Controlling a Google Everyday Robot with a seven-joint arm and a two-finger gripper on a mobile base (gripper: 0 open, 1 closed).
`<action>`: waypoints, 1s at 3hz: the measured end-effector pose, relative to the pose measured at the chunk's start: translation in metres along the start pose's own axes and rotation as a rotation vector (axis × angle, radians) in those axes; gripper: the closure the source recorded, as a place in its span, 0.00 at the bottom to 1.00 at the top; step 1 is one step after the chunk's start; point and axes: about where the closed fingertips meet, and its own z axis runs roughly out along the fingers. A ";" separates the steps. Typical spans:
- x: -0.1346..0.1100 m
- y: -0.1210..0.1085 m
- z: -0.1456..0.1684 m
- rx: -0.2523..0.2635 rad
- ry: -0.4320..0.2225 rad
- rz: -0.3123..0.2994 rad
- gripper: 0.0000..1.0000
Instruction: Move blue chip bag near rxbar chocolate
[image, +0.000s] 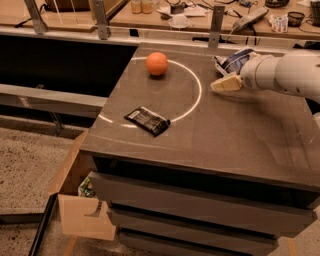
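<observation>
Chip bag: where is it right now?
In the camera view, the chip bag is at the table's far right, between the gripper's open fingers, well right of the ball.

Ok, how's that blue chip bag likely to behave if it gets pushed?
The blue chip bag looks puffy and crinkled, so it is probably light and soft, denting rather than holding shape. Its glossy foil may slide easily on the table. The tool has its open fingers around it, far right.
</observation>
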 end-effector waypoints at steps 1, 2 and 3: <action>0.000 0.002 0.009 -0.015 0.000 -0.014 0.41; -0.004 0.002 0.014 -0.022 -0.004 -0.030 0.64; -0.008 -0.001 0.013 -0.023 -0.014 -0.041 0.86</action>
